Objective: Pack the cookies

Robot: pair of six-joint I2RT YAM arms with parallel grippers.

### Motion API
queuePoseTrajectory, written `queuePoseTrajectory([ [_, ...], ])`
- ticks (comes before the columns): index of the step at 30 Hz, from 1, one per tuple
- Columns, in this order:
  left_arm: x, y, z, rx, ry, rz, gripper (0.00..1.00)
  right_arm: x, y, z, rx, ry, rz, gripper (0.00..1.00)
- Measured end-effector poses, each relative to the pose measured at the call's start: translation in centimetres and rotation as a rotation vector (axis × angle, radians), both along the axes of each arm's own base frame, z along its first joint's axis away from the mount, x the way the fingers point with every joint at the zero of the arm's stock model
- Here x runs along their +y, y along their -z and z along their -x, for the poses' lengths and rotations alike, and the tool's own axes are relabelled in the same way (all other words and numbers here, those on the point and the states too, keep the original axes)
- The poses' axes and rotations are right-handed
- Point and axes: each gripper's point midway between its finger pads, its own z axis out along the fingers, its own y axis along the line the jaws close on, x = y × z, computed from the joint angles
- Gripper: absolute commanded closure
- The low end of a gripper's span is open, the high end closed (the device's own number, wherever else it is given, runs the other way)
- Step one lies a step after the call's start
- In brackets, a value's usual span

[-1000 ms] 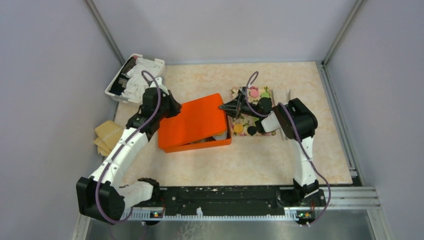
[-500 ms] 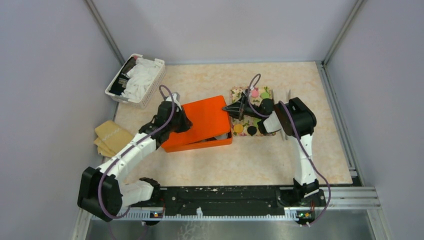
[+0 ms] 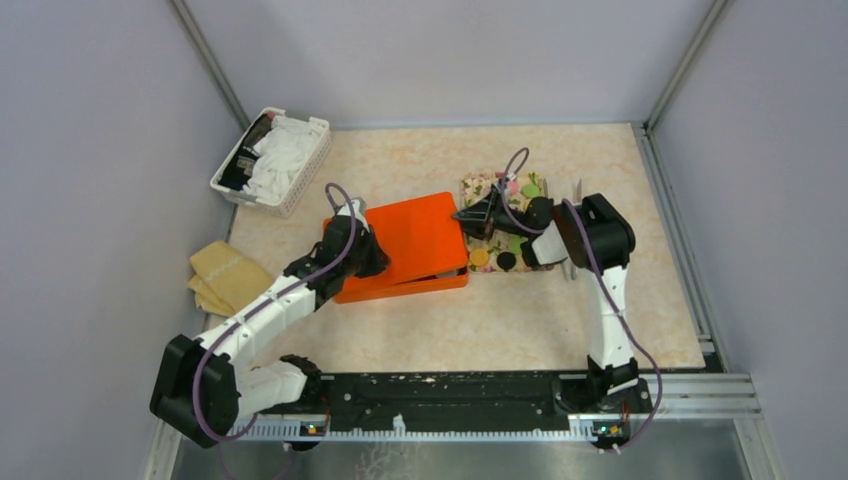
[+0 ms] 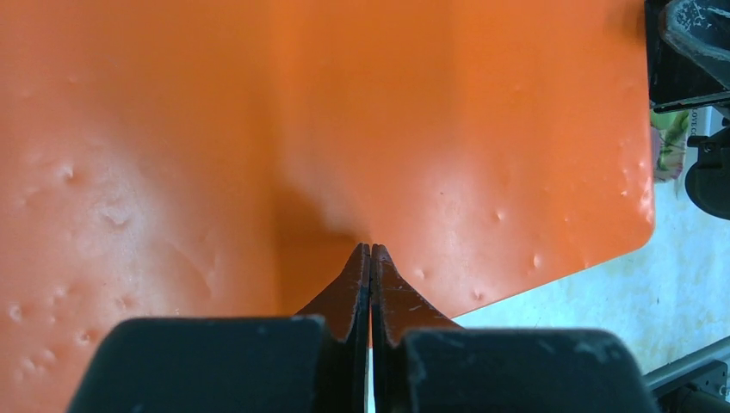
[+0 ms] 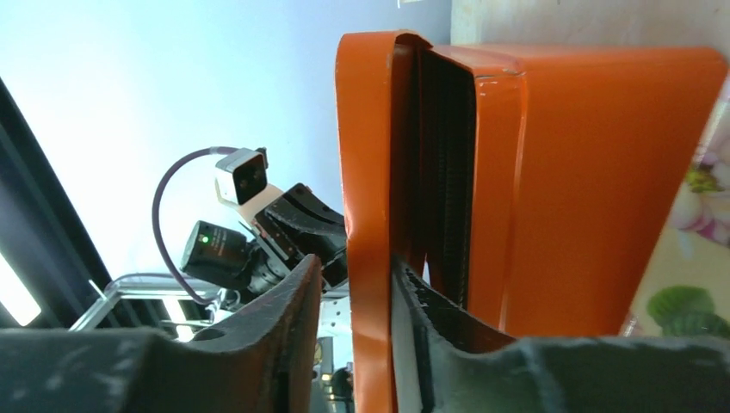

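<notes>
The orange box (image 3: 400, 287) sits mid-table with its orange lid (image 3: 415, 238) lying over it, the right end still lifted a little. My left gripper (image 3: 366, 256) is shut and empty, its tips pressing on the lid's top (image 4: 482, 129). My right gripper (image 3: 463, 215) straddles the lid's right rim (image 5: 366, 172). One finger (image 5: 430, 314) sits under the lid and the other (image 5: 288, 314) stands slightly off it. Several cookies lie on the floral tray (image 3: 476, 185) right of the box, among them an orange one (image 3: 480, 257), a black one (image 3: 506, 261) and a green one (image 3: 530, 190).
A white basket (image 3: 268, 160) of crumpled white cloths stands at the back left. Tan flat pieces (image 3: 224, 272) lie by the left wall. The right arm's forearm (image 3: 590, 235) hangs over the tray's right side. Grey walls enclose the table.
The left gripper has moved right and down onto the lid. The lid has slid slightly right, and some pale contents still show at its right end.
</notes>
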Motion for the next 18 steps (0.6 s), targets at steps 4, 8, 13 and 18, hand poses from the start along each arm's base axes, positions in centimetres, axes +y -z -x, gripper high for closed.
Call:
queuePoseTrajectory([
  [4,0.0,0.1,0.0,-0.002,-0.005,0.002,1.0,-0.5,0.3,-0.2,0.004,0.016,0.006,0.54],
  [8,0.0,0.7,0.0,0.013,-0.01,0.003,1.0,-0.9,0.5,-0.1,0.018,0.026,0.01,0.54],
  [13,-0.1,1.0,-0.2,0.018,-0.016,0.009,1.0,-1.6,-0.4,0.2,0.004,0.05,0.013,0.54],
  [18,-0.6,0.5,-0.7,-0.006,-0.01,0.033,1.0,-2.6,-2.4,0.3,-0.08,0.092,0.058,0.54],
])
